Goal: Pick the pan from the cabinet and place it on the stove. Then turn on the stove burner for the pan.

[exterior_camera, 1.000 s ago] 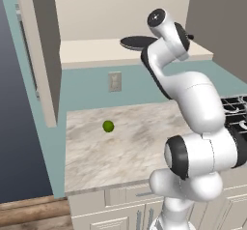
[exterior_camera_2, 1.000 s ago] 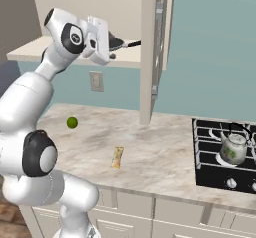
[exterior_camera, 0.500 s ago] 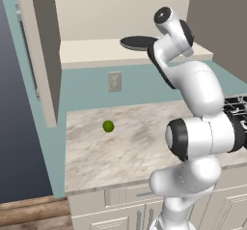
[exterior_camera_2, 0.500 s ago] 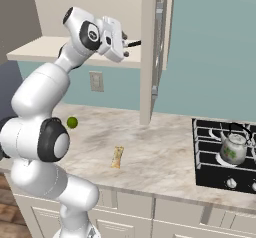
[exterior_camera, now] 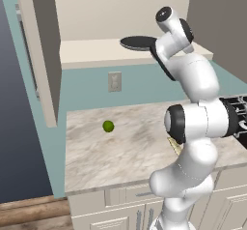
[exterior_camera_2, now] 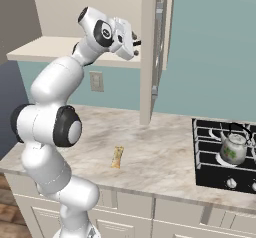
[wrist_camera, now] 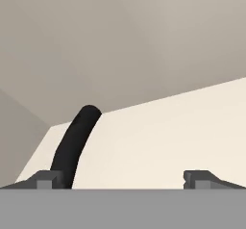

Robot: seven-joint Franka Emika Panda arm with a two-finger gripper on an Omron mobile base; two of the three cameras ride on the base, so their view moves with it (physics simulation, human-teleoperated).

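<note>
Inside the cabinet [exterior_camera: 48, 55], the pincer [wrist_camera: 122, 177] gapes wide and empty beside the pan [exterior_camera: 137, 42] handle. Lifting, placing on the stove [exterior_camera_2: 220, 154] and lighting the burner all remain

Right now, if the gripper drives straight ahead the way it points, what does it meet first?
Probably the pan's handle: it runs forward beside one of the open gripper's fingertips, off-centre. Between the jaws lies bare cabinet shelf, then the cabinet's back wall. Depth is unclear.
</note>
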